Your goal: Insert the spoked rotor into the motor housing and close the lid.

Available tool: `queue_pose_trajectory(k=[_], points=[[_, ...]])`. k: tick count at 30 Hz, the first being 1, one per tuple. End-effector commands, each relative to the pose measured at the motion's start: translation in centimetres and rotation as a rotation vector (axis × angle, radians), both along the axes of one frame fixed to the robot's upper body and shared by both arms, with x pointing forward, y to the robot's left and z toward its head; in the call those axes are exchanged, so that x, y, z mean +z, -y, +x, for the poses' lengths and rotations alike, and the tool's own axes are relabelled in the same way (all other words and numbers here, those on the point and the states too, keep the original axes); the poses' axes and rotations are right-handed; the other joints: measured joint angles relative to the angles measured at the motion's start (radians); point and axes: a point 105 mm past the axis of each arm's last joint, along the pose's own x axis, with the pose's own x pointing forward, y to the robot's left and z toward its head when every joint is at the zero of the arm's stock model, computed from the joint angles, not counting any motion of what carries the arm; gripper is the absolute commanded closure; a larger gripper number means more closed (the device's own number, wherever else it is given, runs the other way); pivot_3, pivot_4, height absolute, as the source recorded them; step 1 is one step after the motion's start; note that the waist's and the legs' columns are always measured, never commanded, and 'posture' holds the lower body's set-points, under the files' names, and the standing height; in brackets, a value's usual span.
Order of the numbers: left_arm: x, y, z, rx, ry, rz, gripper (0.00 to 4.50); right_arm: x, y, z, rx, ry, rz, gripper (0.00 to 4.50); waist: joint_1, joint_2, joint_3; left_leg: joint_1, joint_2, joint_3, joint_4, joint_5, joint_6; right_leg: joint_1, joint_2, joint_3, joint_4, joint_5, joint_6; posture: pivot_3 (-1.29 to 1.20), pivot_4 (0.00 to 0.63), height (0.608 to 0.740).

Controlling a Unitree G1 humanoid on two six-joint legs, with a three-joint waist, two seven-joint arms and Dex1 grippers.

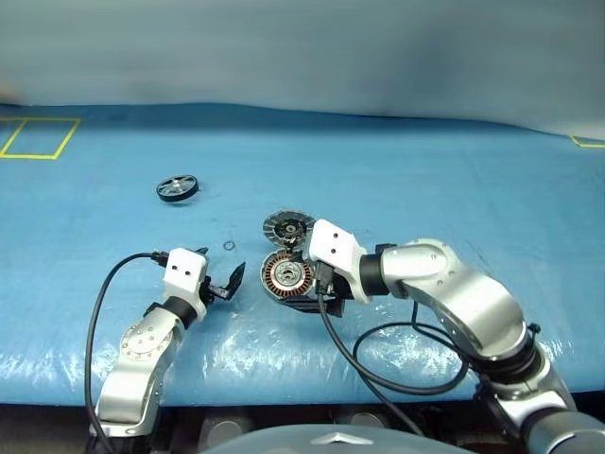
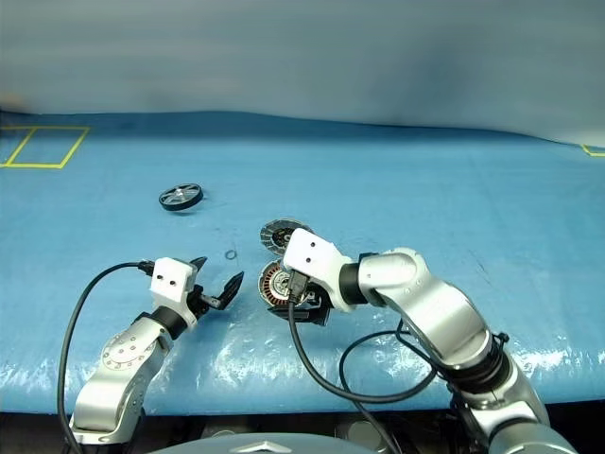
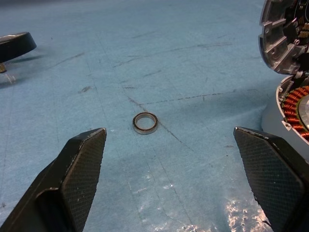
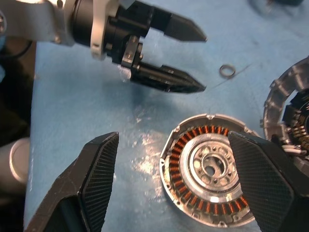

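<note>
left gripper jaws spread, empty, near motor housing | right gripper jaws spread over housing, holding nothing | lid flipped back, just behind housing | spoked rotor well apart from housing on bench | tiny ring near housing | progress: rotor not inserted, lid not closed
</note>
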Motion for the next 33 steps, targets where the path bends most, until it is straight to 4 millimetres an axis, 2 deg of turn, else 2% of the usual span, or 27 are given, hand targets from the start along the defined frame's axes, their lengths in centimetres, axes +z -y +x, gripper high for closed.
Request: queue_pose_trajectory(k=[1,4,7,10,13,20,26,33], points=[[1.0,-0.2,0.3,-0.003,0.049,0.027,0.00,1.8,0.6,-0.3,-0.144,0.158,0.180,0.68,0.001,0.000,0.000,0.000,0.000,0.000,0.000,0.000,0.000,0.000,0.000,0.000,0.000,0.000,0.000,0.00,0.150,0.740],[1.2,-0.1,0.6,-0.008,0.058,0.019,0.00,1.1,1.5,0.0,-0.333,0.161,0.350,0.68,0.000,0.000,0.000,0.001,0.000,0.000,0.000,0.000,0.000,0.001,0.000,0.000,0.000,0.000,0.000,0.00,0.150,0.740],[1.3,0.1,0.9,-0.028,0.057,0.021,0.00,-0.9,2.6,0.3,-0.493,0.102,0.421,0.68,-0.003,0.000,0.000,0.001,0.000,0.000,0.001,0.000,0.000,0.001,0.000,0.000,0.000,-0.001,-0.002,0.00,0.150,0.740],[1.2,0.2,1.3,-0.052,0.053,0.036,0.00,-3.1,3.5,-0.1,-0.565,0.133,0.345,0.68,-0.002,-0.001,0.000,0.002,0.000,0.001,0.003,0.000,-0.001,0.002,-0.001,0.001,0.000,-0.002,-0.003,0.00,0.150,0.740],[1.2,-0.1,2.0,-0.051,0.057,0.052,0.00,-4.2,4.4,-0.3,-0.614,0.146,0.290,0.68,0.000,0.000,0.000,0.002,0.000,0.002,0.003,0.001,-0.001,0.002,0.000,0.001,0.001,-0.002,-0.004,0.00,0.150,0.740],[0.7,-0.5,3.4,-0.062,0.038,0.078,0.00,-4.7,5.1,-0.2,-0.641,0.157,0.259,0.68,0.000,-0.001,0.000,0.002,0.000,0.001,0.002,0.001,-0.001,0.002,0.000,0.001,0.001,-0.002,-0.004,0.00,0.150,0.740],[-1.5,-1.0,4.5,-0.047,-0.056,0.045,0.00,-4.8,5.0,0.0,-0.642,0.155,0.261,0.68,0.002,-0.001,0.000,0.002,0.000,0.001,0.001,0.001,-0.001,0.002,0.000,0.001,0.001,-0.002,-0.004,0.00,0.150,0.740],[-2.3,-0.4,5.2,-0.071,-0.080,0.038,0.00,-4.8,5.1,0.1,-0.644,0.154,0.257,0.68,0.003,-0.001,0.000,0.003,0.000,0.001,0.002,0.001,-0.001,0.003,0.000,0.001,0.001,-0.002,-0.003,0.00,0.150,0.740]])
